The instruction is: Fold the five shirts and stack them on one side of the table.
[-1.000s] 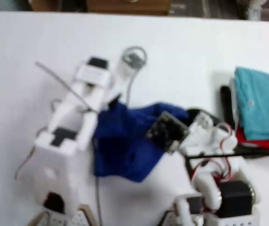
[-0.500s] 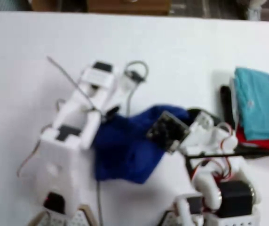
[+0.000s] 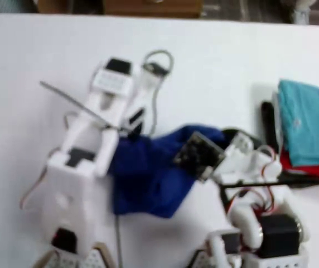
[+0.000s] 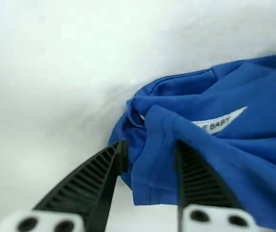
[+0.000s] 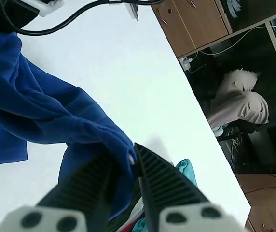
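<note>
A blue shirt [image 3: 148, 173] lies crumpled in the middle of the white table [image 3: 232, 61]. My left gripper [image 3: 134, 120] is at the shirt's far left corner. In the left wrist view it [image 4: 148, 154] stands open, its black fingers straddling a fold beside the collar of the shirt [image 4: 234, 159]. My right gripper [image 3: 226, 138] is at the shirt's right end, shut on a pinch of the blue cloth [image 5: 27, 111] and holding it lifted, as the right wrist view [image 5: 131, 162] shows. Folded shirts are stacked at the table's right side, a teal one [image 3: 310, 123] on top.
Under the teal shirt lie a red one [image 3: 315, 170] and something black [image 3: 268, 123]. Both arm bases [image 3: 64, 212] stand at the near edge, with cables trailing. The far half of the table is bare white. A wooden cabinet [image 5: 196, 19] stands beyond the table.
My left arm dipped towards the near side, then swung back out, and the shirt's left edge now lies lower and flatter. The right arm has kept still with the cloth.
</note>
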Available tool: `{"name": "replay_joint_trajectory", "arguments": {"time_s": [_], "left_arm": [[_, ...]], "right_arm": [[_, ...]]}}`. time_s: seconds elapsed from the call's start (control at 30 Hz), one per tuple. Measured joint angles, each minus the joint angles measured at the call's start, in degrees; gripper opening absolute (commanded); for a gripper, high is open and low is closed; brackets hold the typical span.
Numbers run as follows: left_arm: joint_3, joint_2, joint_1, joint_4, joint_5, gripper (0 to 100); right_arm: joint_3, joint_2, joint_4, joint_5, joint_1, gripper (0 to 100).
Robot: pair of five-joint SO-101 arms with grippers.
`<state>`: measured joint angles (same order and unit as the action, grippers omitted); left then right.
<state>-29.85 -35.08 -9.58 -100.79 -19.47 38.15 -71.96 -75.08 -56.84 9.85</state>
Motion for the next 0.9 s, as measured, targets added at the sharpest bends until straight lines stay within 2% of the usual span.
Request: {"name": "replay_joint_trajectory", "arguments": {"time_s": [0.2,0.47,0.73,0.9], "left_arm": [[4.75,3.16,0.88,-0.26,1.58,22],[20.84,4.13,-0.88,4.75,0.70,21],[22.51,12.40,-1.14,3.60,0.70,2],[22.51,19.96,3.08,3.60,0.70,2]], "right_arm": [[0.00,0.00,0.00,0.00,0.00,2.1],[0.00,0.00,0.97,0.00,0.00,2.1],[0.00,0.00,1.49,0.00,0.00,2.1],[0.00,0.00,1.49,0.00,0.00,2.1]]}}
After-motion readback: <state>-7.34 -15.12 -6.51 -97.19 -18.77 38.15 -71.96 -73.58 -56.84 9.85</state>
